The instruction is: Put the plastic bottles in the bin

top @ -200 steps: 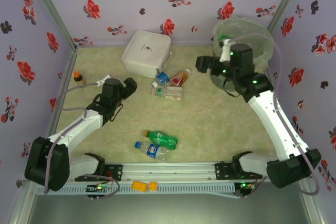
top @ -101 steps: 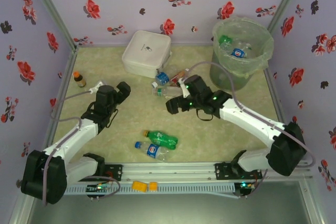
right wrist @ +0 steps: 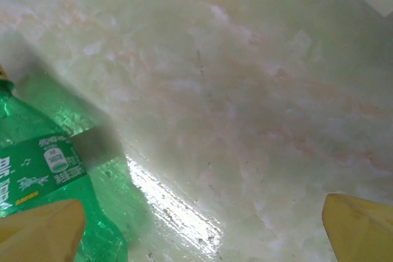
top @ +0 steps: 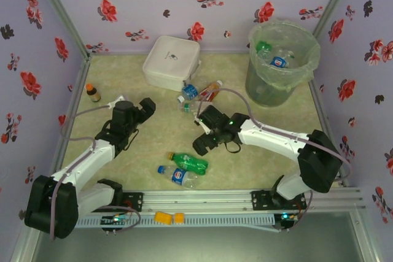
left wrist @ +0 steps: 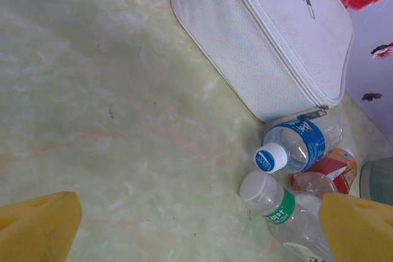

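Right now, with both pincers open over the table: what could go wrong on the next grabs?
1. In the right wrist view the green bottle lies at one finger's edge of the right pincer, not centred; closing could knock it rolling into the blue-labelled bottle beside it.
2. Ahead of the left pincer, three bottles bunch beside the white box; a finger may snag a neighbour.

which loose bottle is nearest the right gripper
The green bottle, lying just ahead of the open right gripper; the clear blue-labelled one beside it is farther off.
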Controlling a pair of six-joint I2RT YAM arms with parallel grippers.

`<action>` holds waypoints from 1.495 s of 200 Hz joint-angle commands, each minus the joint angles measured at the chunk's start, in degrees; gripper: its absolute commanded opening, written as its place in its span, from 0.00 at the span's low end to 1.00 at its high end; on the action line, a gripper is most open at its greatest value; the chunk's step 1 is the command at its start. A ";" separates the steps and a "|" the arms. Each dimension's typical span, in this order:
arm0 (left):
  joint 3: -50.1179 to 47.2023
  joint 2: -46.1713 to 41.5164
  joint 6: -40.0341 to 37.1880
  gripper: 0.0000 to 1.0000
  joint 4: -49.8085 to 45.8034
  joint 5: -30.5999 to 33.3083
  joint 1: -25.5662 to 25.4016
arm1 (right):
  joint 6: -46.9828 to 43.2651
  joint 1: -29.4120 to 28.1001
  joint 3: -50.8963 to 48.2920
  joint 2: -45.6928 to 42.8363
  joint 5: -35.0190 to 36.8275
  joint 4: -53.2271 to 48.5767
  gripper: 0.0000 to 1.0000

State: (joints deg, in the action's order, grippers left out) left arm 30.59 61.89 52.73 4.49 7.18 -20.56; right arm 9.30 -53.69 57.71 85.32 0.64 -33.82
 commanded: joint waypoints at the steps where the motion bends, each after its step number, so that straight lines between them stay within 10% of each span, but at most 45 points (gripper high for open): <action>1: 0.67 -0.21 -1.84 1.00 -0.78 -0.96 0.38 | -2.20 -2.91 1.75 0.81 1.91 -2.71 1.00; 136: 0.29 -0.93 -0.57 1.00 -2.54 -2.73 0.43 | -3.37 -10.35 3.91 9.16 -2.88 1.47 1.00; 195: 0.48 -0.85 -0.61 1.00 -2.43 -3.04 0.43 | -4.52 -10.21 6.34 6.68 13.28 -3.04 1.00; 299: 0.04 -1.77 -0.33 1.00 -3.14 -3.28 0.40 | -9.04 -10.62 8.22 10.48 -5.08 3.02 1.00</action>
State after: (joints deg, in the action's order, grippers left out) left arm 30.59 61.10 52.36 2.22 4.82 -20.56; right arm 3.11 -63.88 63.53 92.68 -1.23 -31.11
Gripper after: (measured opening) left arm 0.998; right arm 0.996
